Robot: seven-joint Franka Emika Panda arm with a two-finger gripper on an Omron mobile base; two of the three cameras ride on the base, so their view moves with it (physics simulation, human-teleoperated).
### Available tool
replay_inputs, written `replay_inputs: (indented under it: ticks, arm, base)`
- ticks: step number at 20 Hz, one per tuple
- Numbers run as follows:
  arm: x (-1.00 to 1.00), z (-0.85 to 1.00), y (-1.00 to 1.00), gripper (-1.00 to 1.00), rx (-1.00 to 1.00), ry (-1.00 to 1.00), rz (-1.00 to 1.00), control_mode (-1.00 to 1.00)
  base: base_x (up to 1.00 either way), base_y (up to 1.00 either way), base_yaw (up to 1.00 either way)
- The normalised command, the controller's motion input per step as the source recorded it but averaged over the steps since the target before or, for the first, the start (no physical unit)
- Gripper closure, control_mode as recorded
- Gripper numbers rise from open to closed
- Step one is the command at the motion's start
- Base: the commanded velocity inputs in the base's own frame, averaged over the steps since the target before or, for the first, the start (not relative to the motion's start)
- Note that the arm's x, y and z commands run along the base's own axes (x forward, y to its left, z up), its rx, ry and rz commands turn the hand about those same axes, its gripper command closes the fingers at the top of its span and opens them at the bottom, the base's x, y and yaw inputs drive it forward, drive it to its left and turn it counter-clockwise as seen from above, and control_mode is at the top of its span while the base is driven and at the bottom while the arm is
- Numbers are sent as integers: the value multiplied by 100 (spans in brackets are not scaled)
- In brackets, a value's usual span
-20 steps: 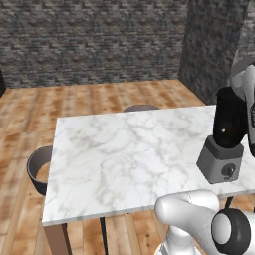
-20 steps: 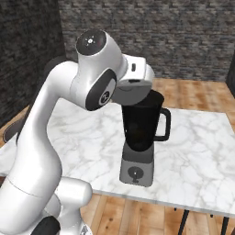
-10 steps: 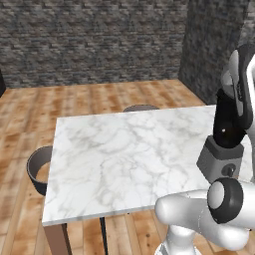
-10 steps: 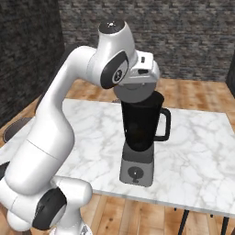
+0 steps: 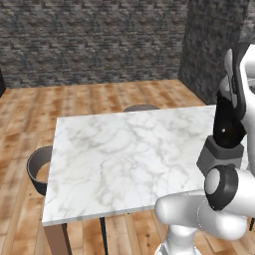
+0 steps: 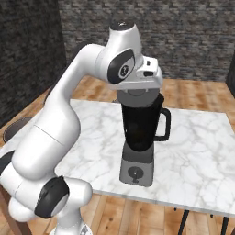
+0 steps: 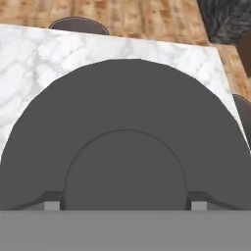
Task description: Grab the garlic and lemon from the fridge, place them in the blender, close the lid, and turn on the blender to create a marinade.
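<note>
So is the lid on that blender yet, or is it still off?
Almost on. The gripper holds the lid level right over the blender jar's top; whether it is seated, I cannot tell.

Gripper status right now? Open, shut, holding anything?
Gripper: shut on the lid, held just above the blender jar's top.

Rendered home kitchen or dining corner, judging by the white marble-topped bench (image 5: 124, 154) carrying a blender (image 6: 140, 137), round dark stools (image 5: 39, 169) tucked at its edges, warm wooden plank floor (image 5: 89, 97) and rough dark grey stone walls (image 5: 94, 40) behind.
</note>
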Motion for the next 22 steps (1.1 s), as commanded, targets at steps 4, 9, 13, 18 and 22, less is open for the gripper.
replay_inputs:
  ticks: [4,9,13,18,22]
  arm:
    - [13,0,-4,100,2,32,0,-100]
    - [0,-2,-5,100,2,35,0,-100]
    - [-26,-42,-18,100,9,5,2,-100]
    - [-36,-58,-11,100,16,-2,7,-100]
    - [-3,-46,0,-100,6,0,2,-100]
  base:
    - [0,0,0]
    - [0,0,0]
    - [0,0,0]
    - [0,0,0]
    - [0,0,0]
